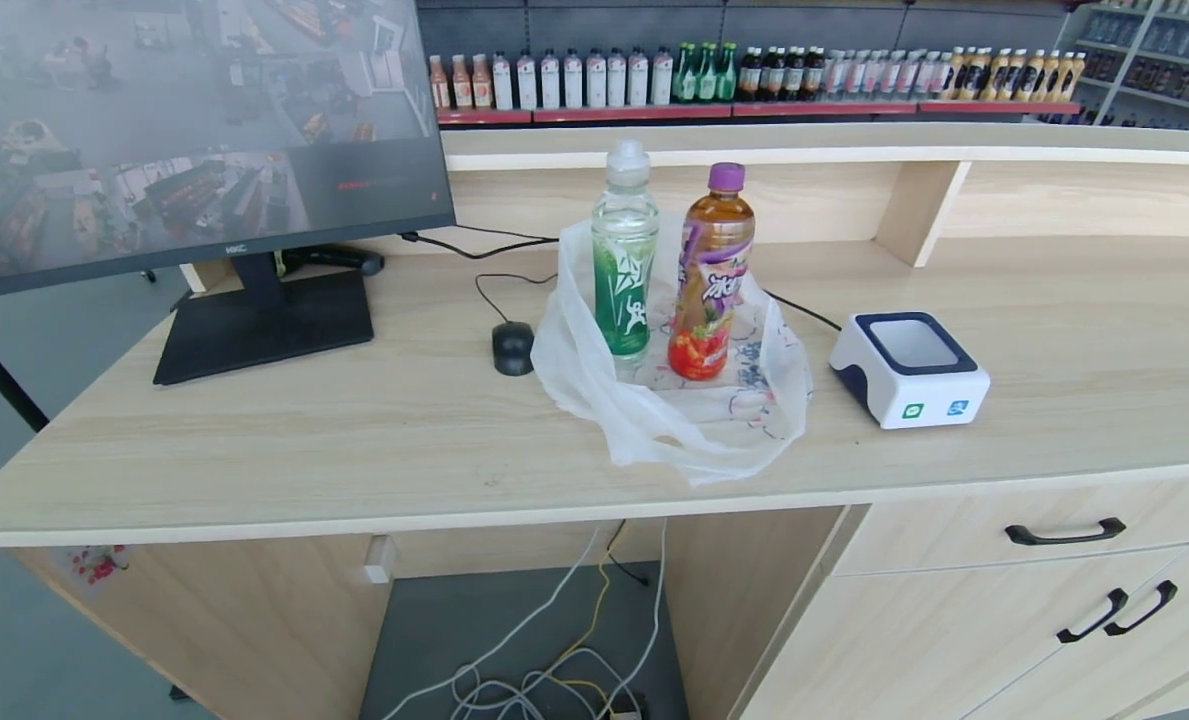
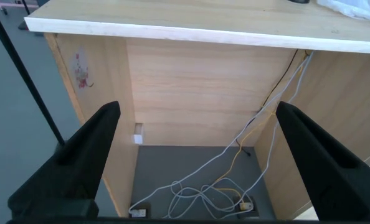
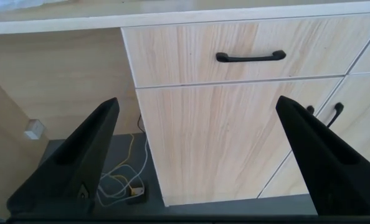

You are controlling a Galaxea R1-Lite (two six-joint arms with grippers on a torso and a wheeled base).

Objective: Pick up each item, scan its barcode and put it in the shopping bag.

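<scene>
Two end effectors hang in front of the counter (image 1: 354, 440), both above the level of its top. The left end effector (image 2: 197, 106) faces the open bay beneath the counter, where loose cables (image 2: 210, 190) lie coiled on the floor, and its black fingers (image 2: 79, 165) are spread wide apart with nothing between them. The right end effector (image 3: 197, 101) faces a drawer (image 3: 235, 56) with a black handle (image 3: 250, 57), and its fingers (image 3: 325, 165) are likewise parted wide and empty. Both task bottles are up on the counter top, beyond the two end effectors and well apart from them. They stand inside the white shopping bag (image 1: 674, 420), whose plastic is slumped open around their bases. The green-labelled bottle (image 1: 624, 260), clear with a pale cap, stands upright on the robot's left. The tea bottle (image 1: 711, 275), with its purple cap, stands upright just beside it on the right. Each has its long axis vertical and its cap pointing up. A white barcode scanner (image 1: 909, 368) with a dark-rimmed window on top sits on the counter just to the right of the bag. To the bag's left lies a black mouse (image 1: 512, 347), and farther left a monitor (image 1: 194, 130) stands on its stand. Behind the counter, a shelf (image 1: 734, 110) holds a row of bottles.
</scene>
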